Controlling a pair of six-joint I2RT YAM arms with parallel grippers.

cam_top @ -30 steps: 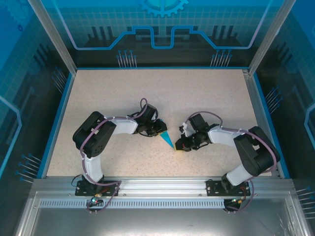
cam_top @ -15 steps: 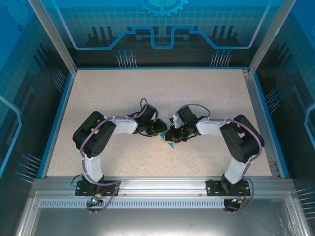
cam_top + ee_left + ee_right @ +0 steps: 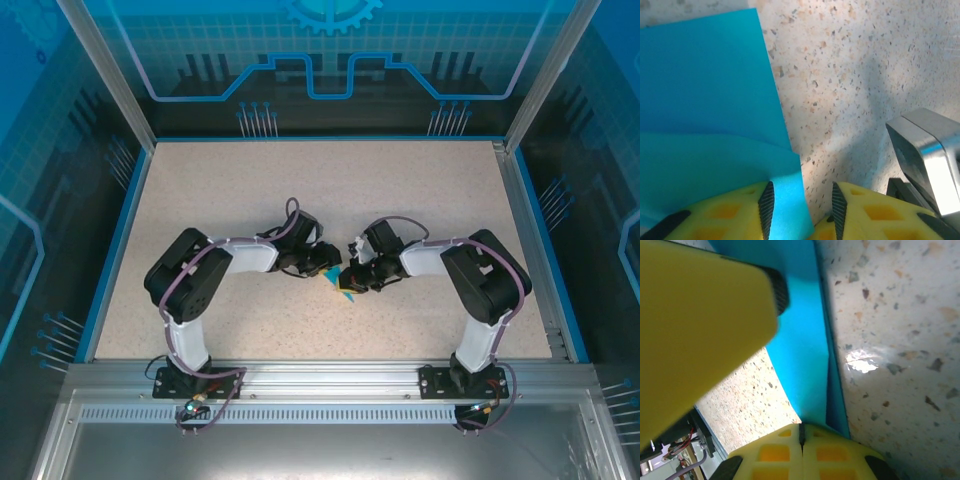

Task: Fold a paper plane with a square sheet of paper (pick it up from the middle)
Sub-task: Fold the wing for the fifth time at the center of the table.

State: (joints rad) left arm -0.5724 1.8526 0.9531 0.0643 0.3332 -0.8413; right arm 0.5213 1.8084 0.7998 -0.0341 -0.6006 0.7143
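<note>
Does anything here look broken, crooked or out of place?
Nothing stands out. The folded blue paper looks untorn, its creases neat, on the speckled table. The left fingers stand apart around one edge of it, and the right fingers pinch another edge shut. Nothing is spilled or damaged.

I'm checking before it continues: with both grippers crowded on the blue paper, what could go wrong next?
The left gripper stands open around an edge of the blue paper, so the fold could spring back. The right gripper looks shut on the paper's end; a pull may tear it or slip free. The two grippers sit very close and might collide.
</note>
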